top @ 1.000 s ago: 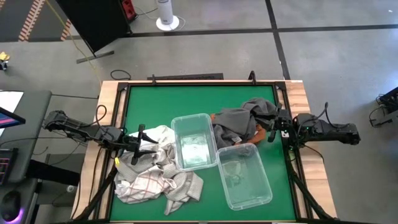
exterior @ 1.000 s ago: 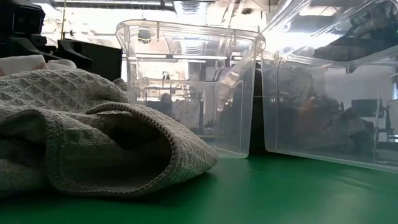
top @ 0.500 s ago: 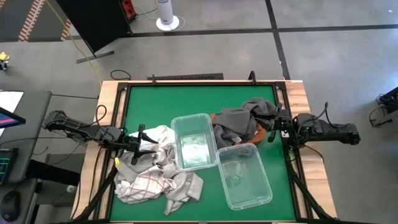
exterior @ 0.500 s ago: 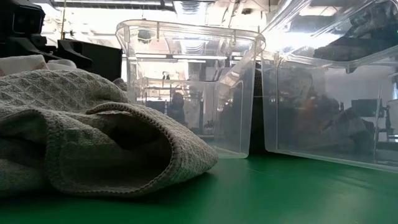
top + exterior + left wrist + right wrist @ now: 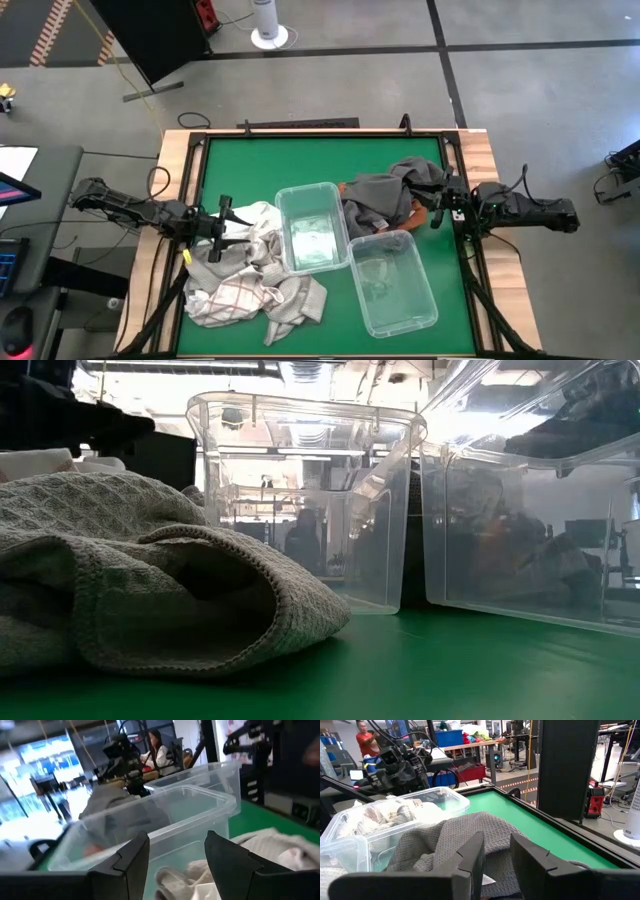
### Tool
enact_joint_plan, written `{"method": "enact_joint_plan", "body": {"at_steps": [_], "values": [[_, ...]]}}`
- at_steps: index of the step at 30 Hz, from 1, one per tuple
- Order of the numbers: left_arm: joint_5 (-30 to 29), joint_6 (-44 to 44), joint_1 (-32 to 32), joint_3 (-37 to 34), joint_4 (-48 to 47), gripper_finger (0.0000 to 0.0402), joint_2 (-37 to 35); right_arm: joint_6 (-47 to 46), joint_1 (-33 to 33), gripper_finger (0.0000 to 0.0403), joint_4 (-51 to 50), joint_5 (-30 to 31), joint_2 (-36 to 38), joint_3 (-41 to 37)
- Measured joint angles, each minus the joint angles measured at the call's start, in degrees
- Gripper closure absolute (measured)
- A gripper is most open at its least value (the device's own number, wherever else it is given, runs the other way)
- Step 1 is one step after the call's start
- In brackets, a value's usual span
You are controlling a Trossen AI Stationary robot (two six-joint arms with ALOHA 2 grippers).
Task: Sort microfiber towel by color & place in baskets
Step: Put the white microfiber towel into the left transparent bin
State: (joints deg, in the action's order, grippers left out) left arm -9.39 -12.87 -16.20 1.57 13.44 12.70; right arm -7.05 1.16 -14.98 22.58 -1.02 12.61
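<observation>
Light towels [image 5: 250, 275], white and beige with one red-checked, lie heaped on the green mat at the table's left. My left gripper [image 5: 223, 222] [image 5: 177, 855] hovers open over the heap's far part, pointing at the nearer clear basket [image 5: 312, 228] [image 5: 165, 815], which is empty. A second clear basket [image 5: 393, 282] stands to its right, toward the near edge. Dark grey towels [image 5: 390, 195] [image 5: 450, 840] lie bunched at the table's right. My right gripper [image 5: 438, 205] [image 5: 497, 860] is open at their right edge, low over them.
An orange item [image 5: 415, 212] shows among the grey towels. In the low view a beige waffle towel [image 5: 150, 580] fills the near left and both baskets [image 5: 310, 500] stand behind it. The green mat [image 5: 300, 160] is bare along the far side. People [image 5: 365, 740] are in the room beyond.
My left gripper has risen a little, staying open; in the low view it has shifted and blurred. The towels, the baskets and my right gripper have stayed where they were.
</observation>
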Motion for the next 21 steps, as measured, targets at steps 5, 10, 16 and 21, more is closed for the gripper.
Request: {"method": "enact_joint_plan", "body": {"at_steps": [5,10,16,21], "values": [[0.14,7.92,0.01,0.77,0.08,0.0219,0.01,-0.02,0.00,0.0280,-0.01,-0.01,0.00,0.01],[-0.96,6.84,0.04,0.82,0.89,0.0219,-0.01,11.08,-0.30,0.0280,-0.01,0.06,0.00,0.01],[-2.98,16.91,0.06,0.86,0.50,0.0219,0.00,23.22,-0.54,0.0280,0.21,0.07,0.00,0.01],[-3.14,18.06,0.50,1.56,1.46,0.0219,-0.01,20.71,-0.51,0.0280,2.07,0.03,0.00,0.01]]}}
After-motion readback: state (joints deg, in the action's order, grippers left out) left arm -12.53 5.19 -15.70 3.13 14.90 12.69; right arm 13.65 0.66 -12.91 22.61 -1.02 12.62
